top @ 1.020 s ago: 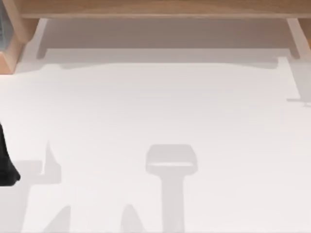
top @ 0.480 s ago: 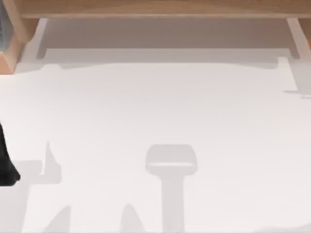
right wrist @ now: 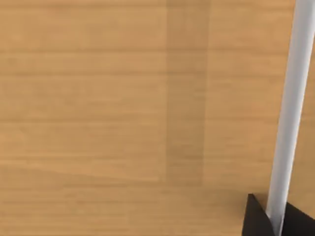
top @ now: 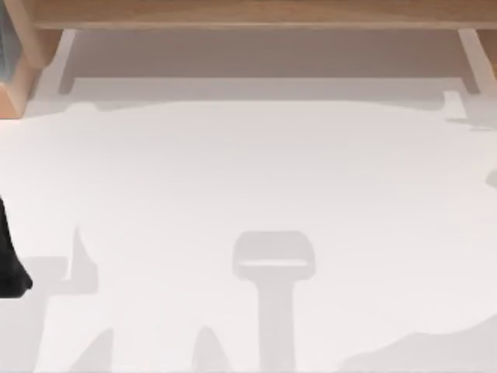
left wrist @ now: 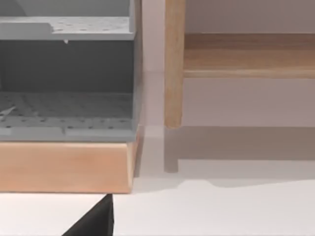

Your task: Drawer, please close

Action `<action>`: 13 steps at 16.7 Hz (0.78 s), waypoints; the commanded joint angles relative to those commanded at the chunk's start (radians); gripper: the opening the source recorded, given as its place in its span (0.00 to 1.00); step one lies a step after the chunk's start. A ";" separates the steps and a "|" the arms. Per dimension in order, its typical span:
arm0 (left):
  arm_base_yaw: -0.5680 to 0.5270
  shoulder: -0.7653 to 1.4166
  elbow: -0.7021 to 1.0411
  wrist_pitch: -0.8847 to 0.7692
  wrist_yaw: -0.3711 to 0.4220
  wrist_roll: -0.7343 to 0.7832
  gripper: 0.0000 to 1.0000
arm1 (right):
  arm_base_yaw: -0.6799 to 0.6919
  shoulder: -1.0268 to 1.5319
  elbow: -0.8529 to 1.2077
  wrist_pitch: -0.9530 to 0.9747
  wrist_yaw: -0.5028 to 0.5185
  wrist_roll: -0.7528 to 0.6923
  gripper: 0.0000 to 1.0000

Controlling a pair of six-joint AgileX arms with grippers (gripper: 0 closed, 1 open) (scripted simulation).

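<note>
1. Right gripper (right wrist: pixel 275 219): dark fingertips flank a pale grey vertical bar handle (right wrist: pixel 290 108), lower right of the right wrist frame; grip state can't be determined.
2. Handle sits against the light wooden drawer front (right wrist: pixel 98 98).
3. Left arm (top: pixel 9 260) parked at the top view's left edge.
4. White table (top: pixel 248 179).

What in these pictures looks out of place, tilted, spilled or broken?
Nothing stands out. The wooden drawer front looks intact, with a white bar running across it close to the right wrist camera. The grey rack sits level on its wooden base. The white table shows shadows, no spill.
</note>
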 joint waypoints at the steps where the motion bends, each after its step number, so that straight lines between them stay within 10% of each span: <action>1: 0.000 0.000 0.000 0.000 0.000 0.000 1.00 | 0.000 0.000 0.000 0.000 0.000 0.000 0.00; 13: 0.000 0.000 0.000 0.000 0.000 0.000 1.00 | 0.057 0.125 0.279 -0.157 0.065 0.001 0.00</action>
